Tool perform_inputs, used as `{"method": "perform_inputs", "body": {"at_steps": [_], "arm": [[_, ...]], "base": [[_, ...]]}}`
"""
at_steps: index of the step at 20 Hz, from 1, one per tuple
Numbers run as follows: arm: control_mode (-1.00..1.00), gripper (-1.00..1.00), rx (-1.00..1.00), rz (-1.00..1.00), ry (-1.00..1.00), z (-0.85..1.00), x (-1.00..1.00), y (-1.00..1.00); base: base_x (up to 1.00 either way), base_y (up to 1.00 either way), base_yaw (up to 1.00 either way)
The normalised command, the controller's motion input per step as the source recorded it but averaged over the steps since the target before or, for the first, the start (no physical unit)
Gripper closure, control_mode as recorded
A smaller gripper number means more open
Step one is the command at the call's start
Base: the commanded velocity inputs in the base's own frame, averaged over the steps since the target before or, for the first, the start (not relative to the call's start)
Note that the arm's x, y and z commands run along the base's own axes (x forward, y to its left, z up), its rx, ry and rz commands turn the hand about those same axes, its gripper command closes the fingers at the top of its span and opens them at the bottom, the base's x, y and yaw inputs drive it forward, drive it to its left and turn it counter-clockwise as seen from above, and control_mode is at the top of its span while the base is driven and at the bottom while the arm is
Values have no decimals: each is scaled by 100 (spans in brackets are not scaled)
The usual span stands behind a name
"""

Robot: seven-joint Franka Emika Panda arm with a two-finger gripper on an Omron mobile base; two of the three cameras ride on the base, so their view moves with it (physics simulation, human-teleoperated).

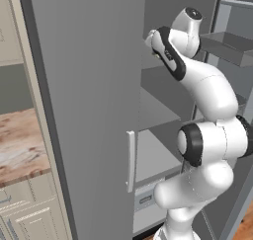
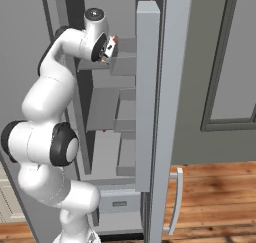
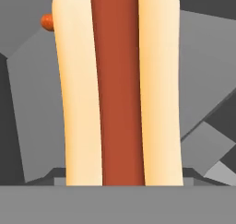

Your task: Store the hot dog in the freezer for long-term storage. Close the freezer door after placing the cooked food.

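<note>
Freezer (image 1: 168, 105) interior with grey shelves shows in the left base view, the white arm reaching up into it past a closed grey door. In the right base view the pincer (image 2: 111, 48) sits by an upper shelf beside the open freezer door (image 2: 148, 97). Hand view: the hot dog (image 3: 117, 87) stands lengthwise, pinched in the pincer, a small red item (image 3: 47, 21) behind it.
</note>
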Motion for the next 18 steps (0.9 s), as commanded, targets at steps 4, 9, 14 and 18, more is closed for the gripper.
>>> {"method": "perform_inputs", "body": {"at_steps": [4,9,14,18], "arm": [[-100,100,0,1,10,0,33,-4],[-100,100,0,0,8,-1,23,0],[-100,100,0,0,7,-8,20,0],[-100,100,0,0,1,-19,12,0]], "base": [[0,0,0],[0,0,0],[0,0,0],[0,0,0]]}}
